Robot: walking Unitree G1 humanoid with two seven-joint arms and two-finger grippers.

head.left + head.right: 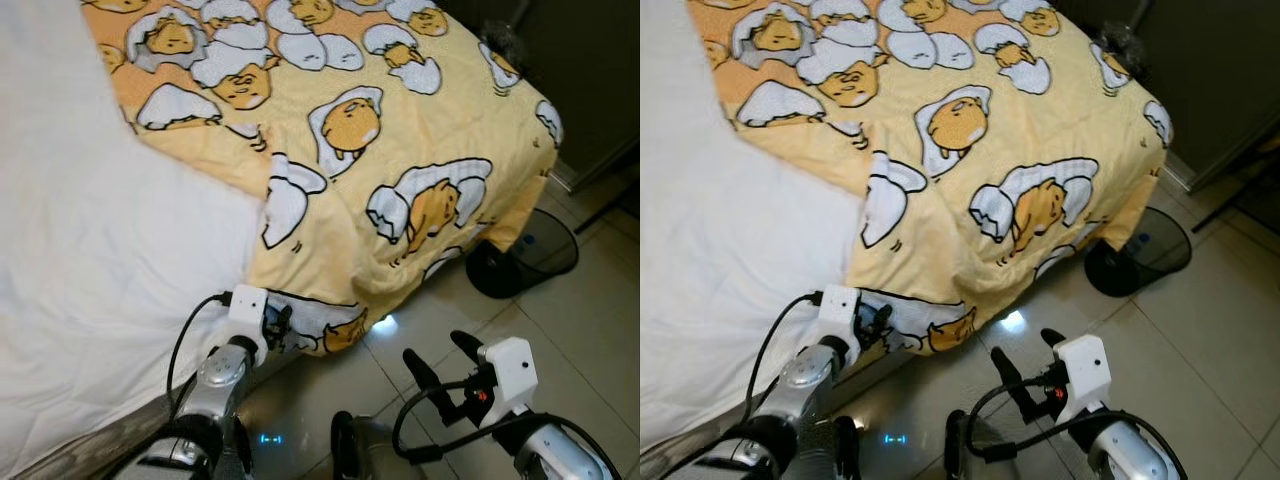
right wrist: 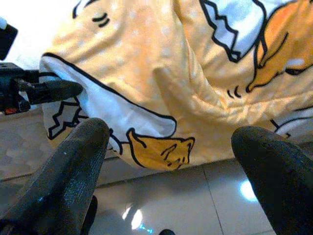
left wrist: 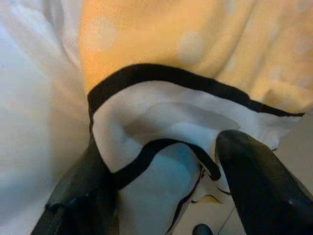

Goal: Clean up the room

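A yellow blanket (image 1: 350, 150) printed with egg cartoons covers the far part of the bed and hangs over its near edge. My left gripper (image 1: 280, 325) is at the blanket's hanging corner (image 3: 161, 117); it is open, and a black-edged fold of the cloth lies between its fingers (image 3: 254, 186). My right gripper (image 1: 437, 350) hovers open over the floor, a short way right of that corner, with nothing in it. In the right wrist view the right gripper (image 2: 168, 161) faces the drooping blanket edge (image 2: 146, 122).
A white sheet (image 1: 90, 250) covers the left side of the bed. A round black mesh waste bin stands on the tiled floor (image 1: 580, 320) by the bed's far corner. A dark cabinet (image 1: 590, 70) stands behind it.
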